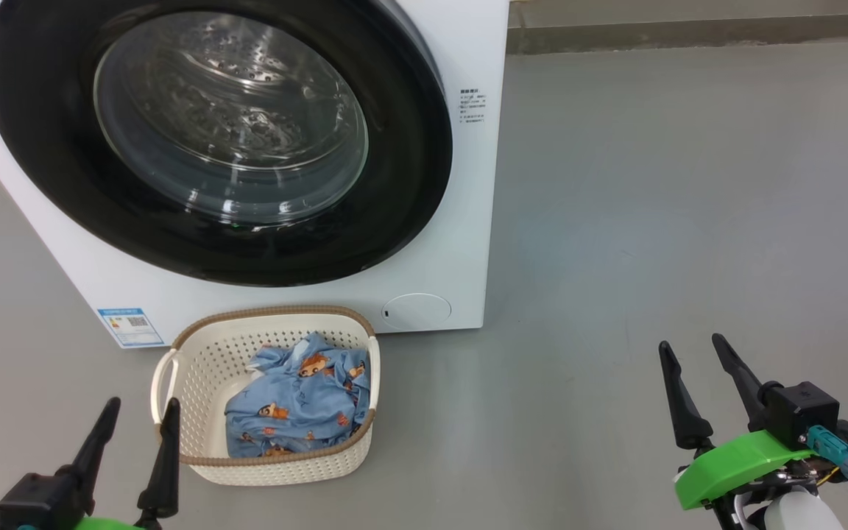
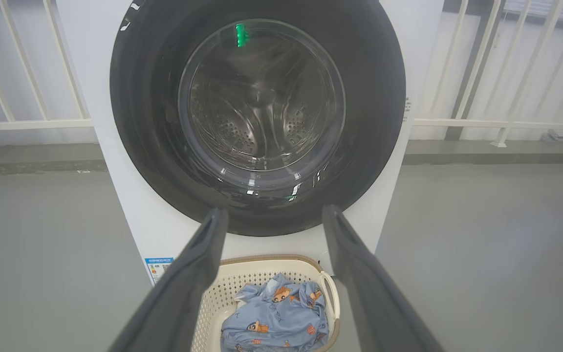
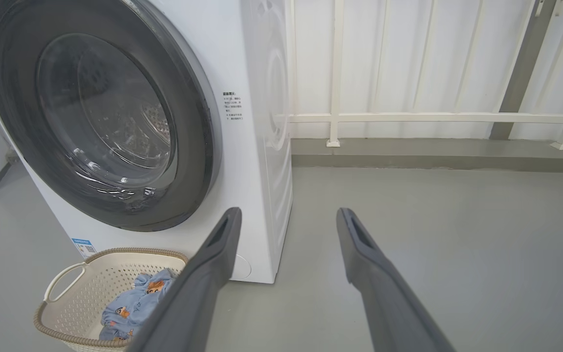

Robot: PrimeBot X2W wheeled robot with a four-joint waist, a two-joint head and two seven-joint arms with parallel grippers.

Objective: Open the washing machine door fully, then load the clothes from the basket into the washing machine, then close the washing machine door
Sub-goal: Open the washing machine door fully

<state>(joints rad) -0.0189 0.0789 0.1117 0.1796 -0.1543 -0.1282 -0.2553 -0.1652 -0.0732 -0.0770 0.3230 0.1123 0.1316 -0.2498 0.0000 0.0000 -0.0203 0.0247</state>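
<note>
progress: nothing done yet; washing machine door (image 1: 218, 140) looks shut on washing machine (image 1: 453, 243), clothes (image 1: 299, 405) bunched inside basket (image 1: 203, 368).
remaining: open door fully, load clothes, close door.
basket: on floor just in front of machine, below door.
left tool (image 1: 143, 403): released, empty; near basket's left handle, door well ahead.
right tool (image 1: 691, 340): released, empty; over bare floor, well apart from basket and door.

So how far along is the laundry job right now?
Nothing looks done yet: the washing machine door sits shut on the washing machine, and the clothes lie in the basket. In hand: nothing; the left gripper and right gripper are open, empty, apart from the door. Left: opening, loading, closing.
</note>
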